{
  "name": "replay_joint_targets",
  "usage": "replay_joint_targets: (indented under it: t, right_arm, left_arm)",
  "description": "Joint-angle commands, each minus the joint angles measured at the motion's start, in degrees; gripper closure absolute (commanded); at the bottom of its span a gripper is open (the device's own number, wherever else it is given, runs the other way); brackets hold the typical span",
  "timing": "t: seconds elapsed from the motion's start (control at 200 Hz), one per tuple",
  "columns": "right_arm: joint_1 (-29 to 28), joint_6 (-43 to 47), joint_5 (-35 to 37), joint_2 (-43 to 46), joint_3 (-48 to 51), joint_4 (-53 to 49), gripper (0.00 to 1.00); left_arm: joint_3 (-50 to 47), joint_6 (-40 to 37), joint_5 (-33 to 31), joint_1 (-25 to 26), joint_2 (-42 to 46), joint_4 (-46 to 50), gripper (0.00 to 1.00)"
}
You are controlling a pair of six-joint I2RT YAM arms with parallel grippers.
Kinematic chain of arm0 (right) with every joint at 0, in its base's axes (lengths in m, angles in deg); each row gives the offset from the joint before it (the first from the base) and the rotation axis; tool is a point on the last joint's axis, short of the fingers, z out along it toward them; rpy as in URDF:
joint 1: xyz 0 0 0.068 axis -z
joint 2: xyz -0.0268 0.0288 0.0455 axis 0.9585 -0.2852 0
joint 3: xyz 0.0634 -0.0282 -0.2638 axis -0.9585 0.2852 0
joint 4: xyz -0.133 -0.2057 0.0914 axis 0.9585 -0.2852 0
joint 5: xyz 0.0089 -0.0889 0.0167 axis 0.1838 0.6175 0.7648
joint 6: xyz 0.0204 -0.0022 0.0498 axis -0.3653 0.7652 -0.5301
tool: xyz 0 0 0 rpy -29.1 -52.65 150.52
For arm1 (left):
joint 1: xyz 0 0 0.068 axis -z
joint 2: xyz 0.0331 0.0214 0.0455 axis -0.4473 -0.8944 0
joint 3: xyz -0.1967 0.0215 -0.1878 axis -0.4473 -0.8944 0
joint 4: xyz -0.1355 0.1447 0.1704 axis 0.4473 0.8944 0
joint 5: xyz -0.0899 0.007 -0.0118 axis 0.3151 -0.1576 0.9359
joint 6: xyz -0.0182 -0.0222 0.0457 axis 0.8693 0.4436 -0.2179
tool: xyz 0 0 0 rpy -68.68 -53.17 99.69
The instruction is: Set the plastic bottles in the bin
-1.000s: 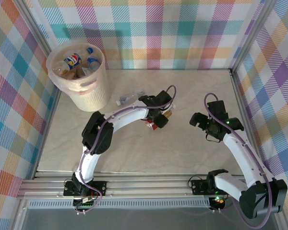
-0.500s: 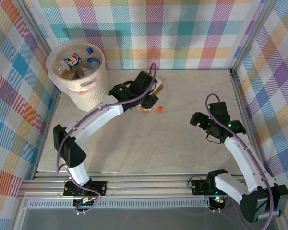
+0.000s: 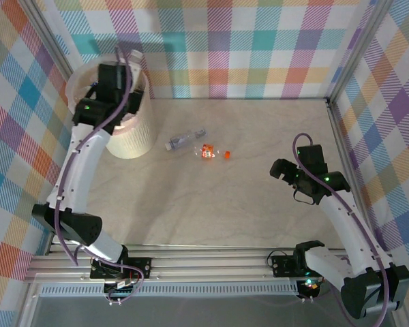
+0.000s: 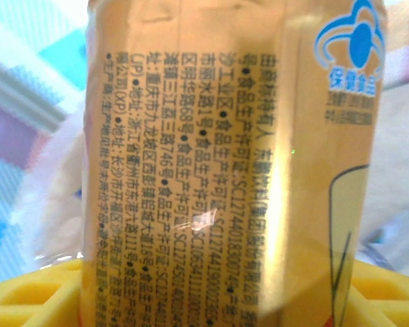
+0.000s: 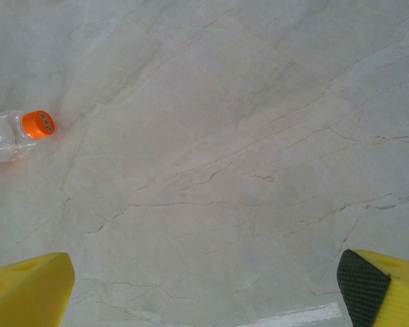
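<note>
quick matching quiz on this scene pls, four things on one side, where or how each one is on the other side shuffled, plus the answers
Things:
1. orange-labelled bottle
2. clear bottle
3. orange-capped bottle
4. right gripper

States:
A. open above bare table
B. lying on its side, nearest the bin
C. held by the left gripper
D. lying mid-table, farther from the bin

Pairs: 1-C, 2-B, 3-D, 4-A
</note>
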Motion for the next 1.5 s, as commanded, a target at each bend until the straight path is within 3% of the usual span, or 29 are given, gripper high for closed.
replay_joint_targets:
  t: [0.0, 0.15, 0.3, 0.755, 1.09, 1.495]
  right_arm:
    - [0.3, 0.8, -0.9, 0.5, 0.6, 0.9, 0.0]
    - [0.3, 0.6, -1.7, -0.3, 0.6, 1.5, 0.0]
    - [0.3, 0.5, -1.8, -0.7, 0.6, 1.4, 0.0]
    - [0.3, 0.3, -1.9, -0.9, 0.5, 1.0, 0.0]
    - [0.3, 0.5, -2.1, -1.1, 0.4, 1.2, 0.0]
    - [0.3, 0.3, -3.0, -1.2, 0.4, 1.7, 0.0]
  left_arm:
    - [2.2, -3.8, 1.6, -4.4, 1.4, -1.0, 0.33]
    - [4.6, -6.0, 5.0, -10.3, -1.3, -0.2, 0.32]
    - [7.2, -8.6, 6.8, -12.8, -5.1, 1.2, 0.31]
    - [9.9, -10.8, 8.2, -13.3, -12.2, 4.3, 0.25]
    - [10.3, -10.1, 7.8, -13.3, -12.5, 5.3, 0.07]
    - [8.7, -7.2, 7.2, -13.3, -9.6, 4.1, 0.1]
